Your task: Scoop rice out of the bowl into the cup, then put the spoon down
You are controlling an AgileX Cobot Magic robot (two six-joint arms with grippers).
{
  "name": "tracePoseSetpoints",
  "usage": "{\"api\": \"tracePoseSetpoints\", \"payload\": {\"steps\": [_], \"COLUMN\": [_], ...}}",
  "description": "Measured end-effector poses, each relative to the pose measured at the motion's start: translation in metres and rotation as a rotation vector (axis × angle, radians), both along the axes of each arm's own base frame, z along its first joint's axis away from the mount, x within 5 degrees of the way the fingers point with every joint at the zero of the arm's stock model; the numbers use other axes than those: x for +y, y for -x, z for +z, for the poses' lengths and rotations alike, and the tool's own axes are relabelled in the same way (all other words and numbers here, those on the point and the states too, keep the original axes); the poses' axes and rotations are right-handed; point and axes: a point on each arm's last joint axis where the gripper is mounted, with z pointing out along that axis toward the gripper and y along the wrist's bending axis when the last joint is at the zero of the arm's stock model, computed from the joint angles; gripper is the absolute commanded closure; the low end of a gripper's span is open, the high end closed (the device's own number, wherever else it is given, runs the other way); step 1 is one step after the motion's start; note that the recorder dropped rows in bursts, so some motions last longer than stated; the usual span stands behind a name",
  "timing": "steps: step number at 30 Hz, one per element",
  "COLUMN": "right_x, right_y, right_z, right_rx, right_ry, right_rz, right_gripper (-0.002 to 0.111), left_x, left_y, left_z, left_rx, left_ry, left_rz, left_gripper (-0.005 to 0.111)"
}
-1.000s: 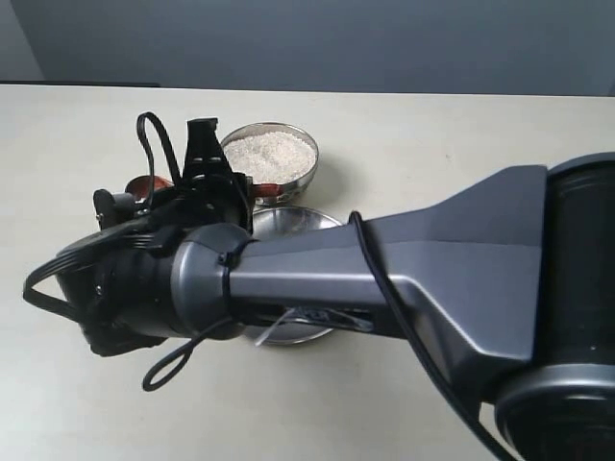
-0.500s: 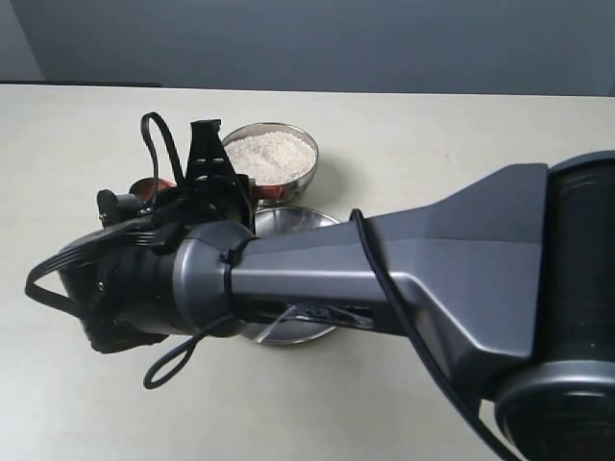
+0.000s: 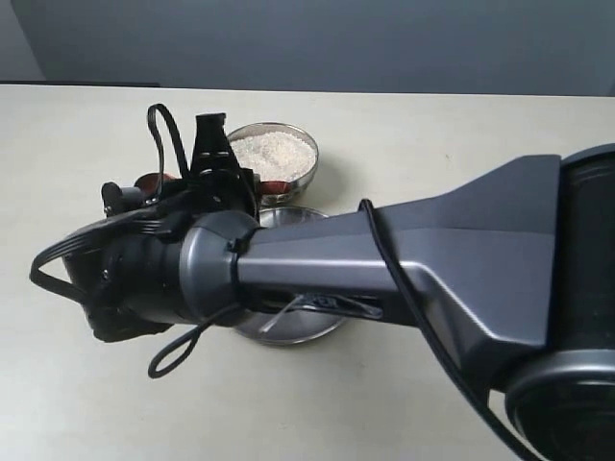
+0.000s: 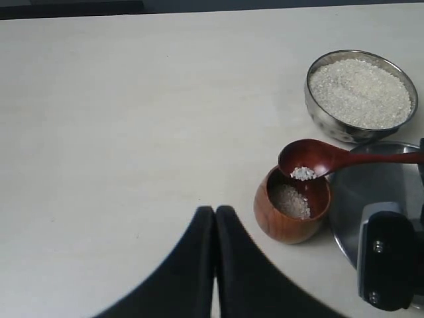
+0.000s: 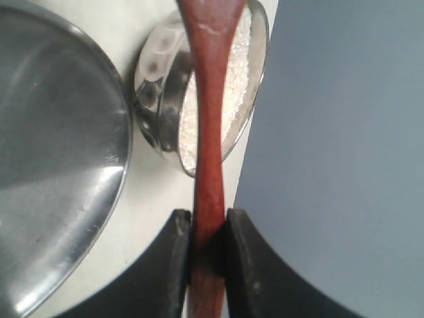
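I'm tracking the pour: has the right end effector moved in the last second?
Yes. In the exterior view, the right end effector has shifted slightly toward the bowl, which stays put.

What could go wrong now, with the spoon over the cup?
1. The spoon head seems to hang over the cup rim, not its middle, so its rice may spill onto the table.
2. The right gripper pinches only the thin handle; the spoon may twist when tipped.
3. The cup stands unheld beside the plate; a bump could topple it.
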Motion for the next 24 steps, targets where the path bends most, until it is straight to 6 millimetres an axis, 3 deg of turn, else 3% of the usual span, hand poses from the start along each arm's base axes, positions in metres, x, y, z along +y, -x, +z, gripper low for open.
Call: {"api": "tracePoseSetpoints", "payload": {"steps": [7, 12, 24], "right_x": [0.0013, -0.003, -0.0026], "right_y": [-0.0044, -0.0031, -0.0026], "right_z": [0.006, -0.0001, 0.0014], "right_rx": [-0.069, 0.012, 0.006], "right_ry": [0.012, 0.001, -0.002], "right_rz": [0.03, -0.012, -0.01], "right_gripper": [0.109, 0.109, 0.109], "left_x": [0.0, 0.0, 0.0], "left_y": [0.0, 0.0, 0.0], "left_z": [0.0, 0.0, 0.0], "left_rx": [0.0, 0.0, 0.0], "left_ry": [0.0, 0.0, 0.0], "left_rz": [0.0, 0.0, 0.0], "left_gripper": [0.106, 0.106, 0.106]}}
